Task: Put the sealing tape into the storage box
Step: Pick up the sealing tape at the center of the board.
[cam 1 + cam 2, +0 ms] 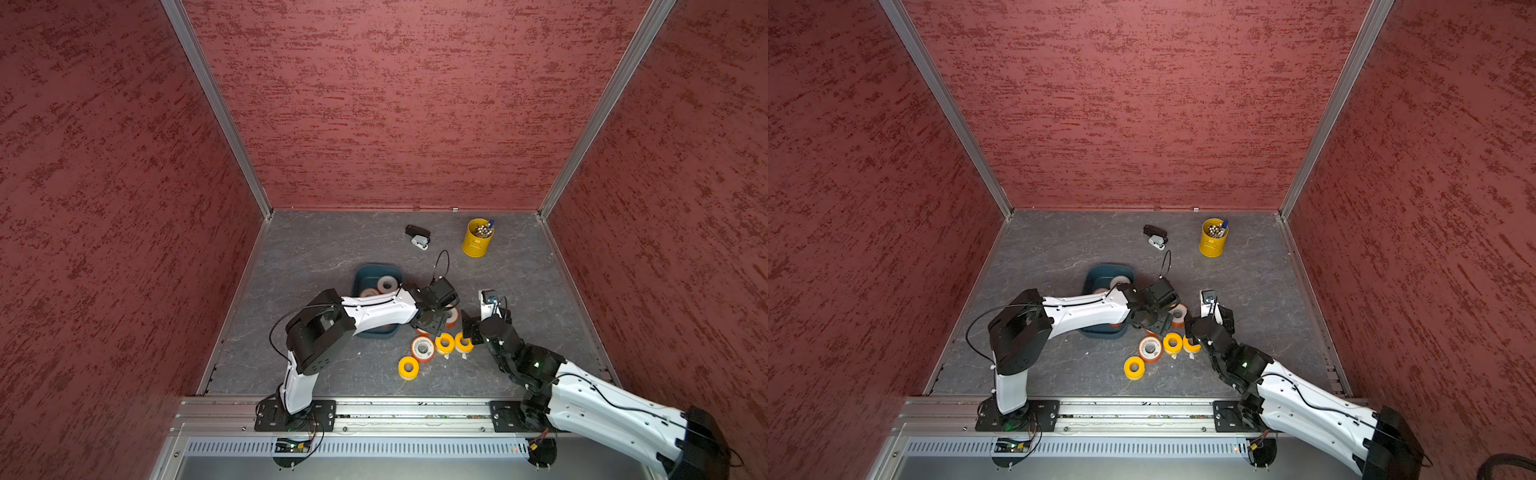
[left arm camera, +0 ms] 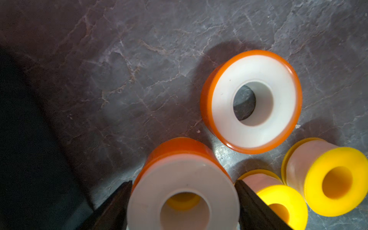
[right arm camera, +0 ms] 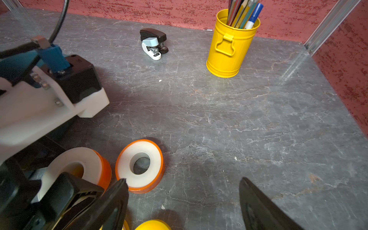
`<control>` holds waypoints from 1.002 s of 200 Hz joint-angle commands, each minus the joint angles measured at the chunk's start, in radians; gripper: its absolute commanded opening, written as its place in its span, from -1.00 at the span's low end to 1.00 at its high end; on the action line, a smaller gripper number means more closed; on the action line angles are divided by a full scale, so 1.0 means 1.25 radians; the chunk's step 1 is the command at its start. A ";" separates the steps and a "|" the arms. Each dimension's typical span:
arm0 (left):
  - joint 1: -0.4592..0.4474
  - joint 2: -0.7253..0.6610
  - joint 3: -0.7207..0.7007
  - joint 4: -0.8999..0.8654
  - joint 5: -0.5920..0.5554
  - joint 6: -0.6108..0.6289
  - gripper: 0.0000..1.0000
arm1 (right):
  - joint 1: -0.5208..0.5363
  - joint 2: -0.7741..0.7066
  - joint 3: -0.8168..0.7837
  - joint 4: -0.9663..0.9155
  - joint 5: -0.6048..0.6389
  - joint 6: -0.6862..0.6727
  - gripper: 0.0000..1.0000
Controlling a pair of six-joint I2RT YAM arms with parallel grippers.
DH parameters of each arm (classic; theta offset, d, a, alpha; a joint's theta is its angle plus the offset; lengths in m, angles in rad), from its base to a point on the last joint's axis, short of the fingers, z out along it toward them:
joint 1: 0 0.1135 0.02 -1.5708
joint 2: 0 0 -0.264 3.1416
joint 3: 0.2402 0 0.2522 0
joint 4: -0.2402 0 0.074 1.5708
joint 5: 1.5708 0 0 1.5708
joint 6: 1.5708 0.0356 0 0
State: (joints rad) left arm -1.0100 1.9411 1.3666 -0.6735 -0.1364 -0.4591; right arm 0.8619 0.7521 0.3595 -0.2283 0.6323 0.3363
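Well, at my left the smooth teal storage box (image 1: pixel 376 269), shallow with rounded corners, holds a white-faced roll (image 1: pixel 380 284). My left arm reaches low across its near rim. The left tool (image 2: pixel 183 183) straddles an orange-sided roll (image 2: pixel 179 149), fingers tight beside it; clamped or not, I cannot tell. Glossy yellow rolls (image 1: pixel 437 343) lie just right of it on the veined grey bench (image 1: pixel 332 249). My right tool (image 3: pixel 182 185) gapes apart over open bench that runs on to the right wall.

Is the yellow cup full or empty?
Not empty: pens stick up out of the cup.
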 commanded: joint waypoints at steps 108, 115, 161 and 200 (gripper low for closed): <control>-0.007 -0.037 0.062 -0.045 -0.048 0.019 0.58 | -0.004 0.005 0.017 0.026 -0.006 -0.003 0.78; -0.007 -0.040 0.062 -0.046 -0.048 0.020 0.58 | -0.004 0.006 0.017 0.026 -0.006 -0.003 0.78; -0.002 -0.074 0.060 -0.058 -0.064 0.022 0.59 | -0.004 0.005 0.017 0.026 -0.007 -0.003 0.78; 0.004 -0.099 0.053 -0.066 -0.067 0.026 0.59 | -0.004 0.005 0.017 0.024 -0.008 -0.003 0.78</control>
State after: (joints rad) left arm -1.0100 1.8565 1.4185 -0.7410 -0.1970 -0.4370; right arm 0.8619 0.7609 0.3595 -0.2268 0.6304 0.3332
